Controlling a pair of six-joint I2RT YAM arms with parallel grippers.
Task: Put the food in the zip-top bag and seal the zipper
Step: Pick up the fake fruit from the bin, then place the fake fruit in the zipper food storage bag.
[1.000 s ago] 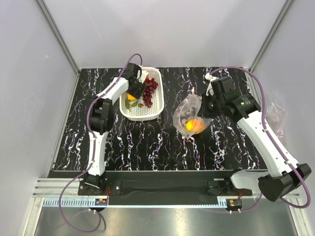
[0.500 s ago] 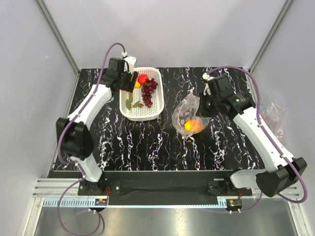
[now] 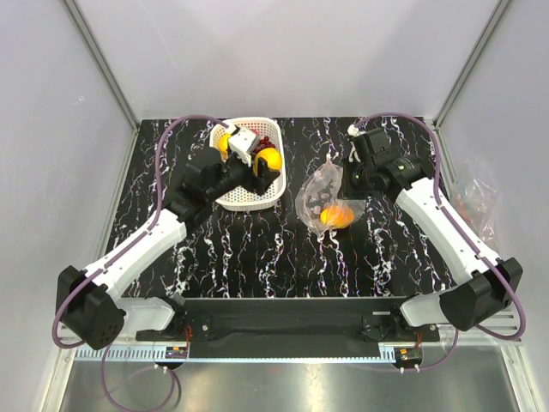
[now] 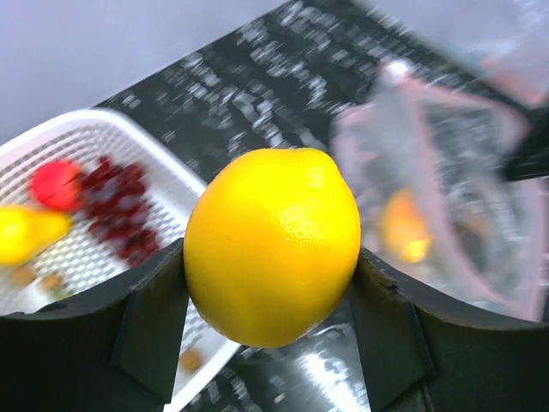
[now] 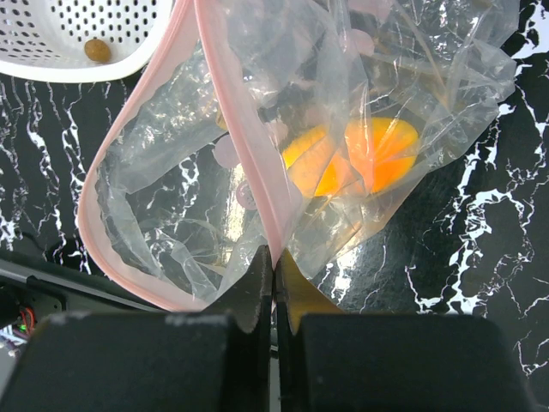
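Observation:
My left gripper (image 3: 267, 165) is shut on a yellow lemon (image 3: 269, 159), held above the white basket's right rim; the lemon fills the left wrist view (image 4: 273, 245). My right gripper (image 3: 346, 181) is shut on the pink zipper strip (image 5: 243, 163) of the clear zip-top bag (image 3: 322, 199), holding its mouth open toward the basket. An orange piece (image 3: 335, 215) lies inside the bag and also shows in the right wrist view (image 5: 360, 156). A red apple (image 4: 56, 183), purple grapes (image 4: 122, 215) and another yellow fruit (image 4: 26, 233) lie in the basket.
The white lattice basket (image 3: 225, 199) stands at the back left of the black marbled table. A second crumpled clear bag (image 3: 480, 202) lies at the right edge. Grey walls close in the back and sides.
My left arm has lifted the lemon out of the basket and swung it right, toward the bag. My right gripper has shifted slightly left with the bag's mouth.

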